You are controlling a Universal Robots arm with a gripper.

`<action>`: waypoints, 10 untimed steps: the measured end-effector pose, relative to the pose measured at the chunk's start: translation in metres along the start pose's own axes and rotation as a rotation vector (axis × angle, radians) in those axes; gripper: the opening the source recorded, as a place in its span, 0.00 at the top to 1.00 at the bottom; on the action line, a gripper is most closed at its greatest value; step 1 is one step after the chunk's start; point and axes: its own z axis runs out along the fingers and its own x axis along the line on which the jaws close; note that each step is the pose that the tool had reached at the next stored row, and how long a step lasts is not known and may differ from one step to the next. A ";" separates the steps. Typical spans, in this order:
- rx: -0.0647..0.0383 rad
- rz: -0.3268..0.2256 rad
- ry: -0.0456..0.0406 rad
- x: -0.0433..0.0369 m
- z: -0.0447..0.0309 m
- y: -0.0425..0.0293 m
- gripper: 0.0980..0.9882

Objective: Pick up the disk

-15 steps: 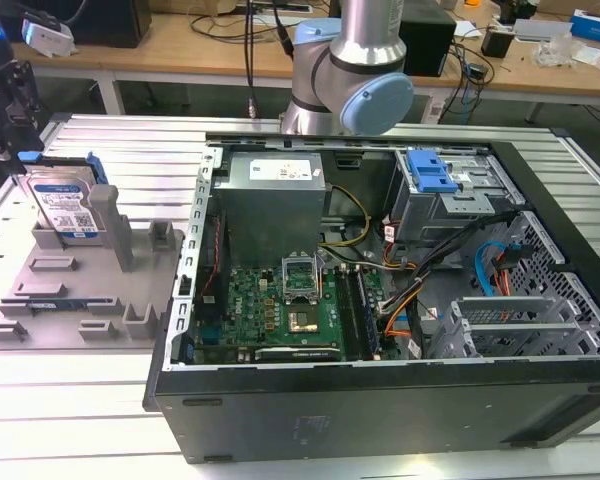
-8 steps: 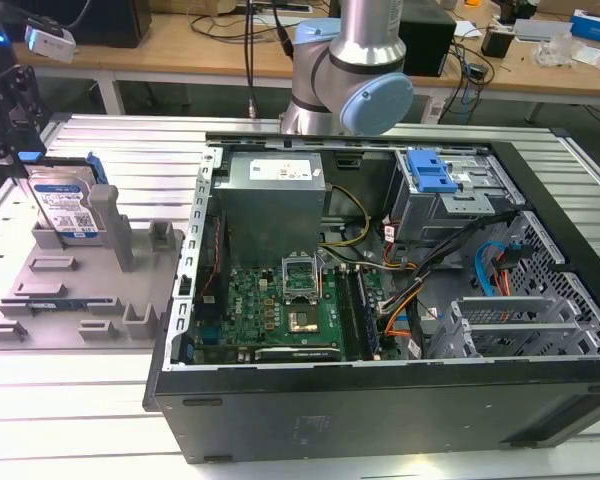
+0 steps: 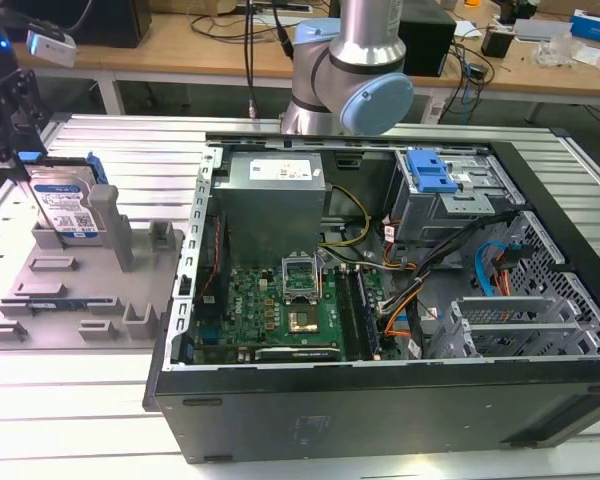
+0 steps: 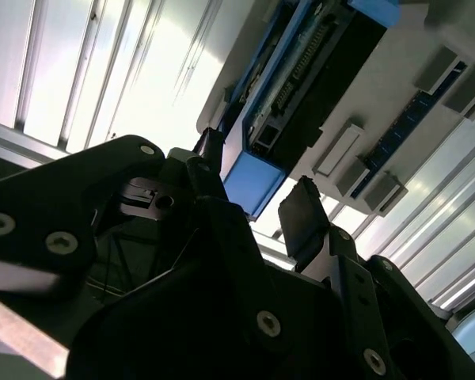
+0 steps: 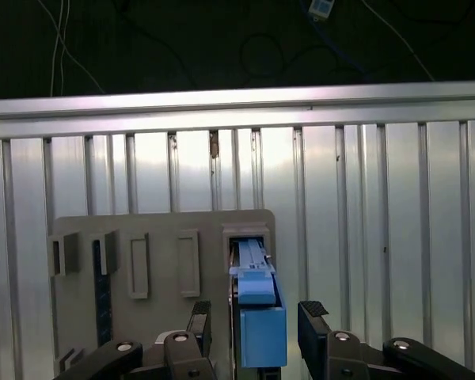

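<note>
Upper left in the exterior view, the disk (image 3: 65, 208) stands on edge in the grey fixture tray (image 3: 42, 300). The gripper (image 5: 256, 315) straddles it, jaws wide and clear. Closing off-centre could tilt the disk or jam it in its slot.

Disk (image 3: 65, 208): silver body, white-and-blue barcode label, blue side rails, below the black gripper (image 5: 256, 317). Tray (image 3: 70, 300): plain grey, on a ribbed silver desk (image 3: 80, 400). Computer case (image 3: 380, 425): black shell, green circuit board (image 3: 270, 310), blue cage handle (image 3: 430, 172).
</note>
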 end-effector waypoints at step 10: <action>0.000 -0.030 0.0007 -0.0001 0.0077 0.0000 0.48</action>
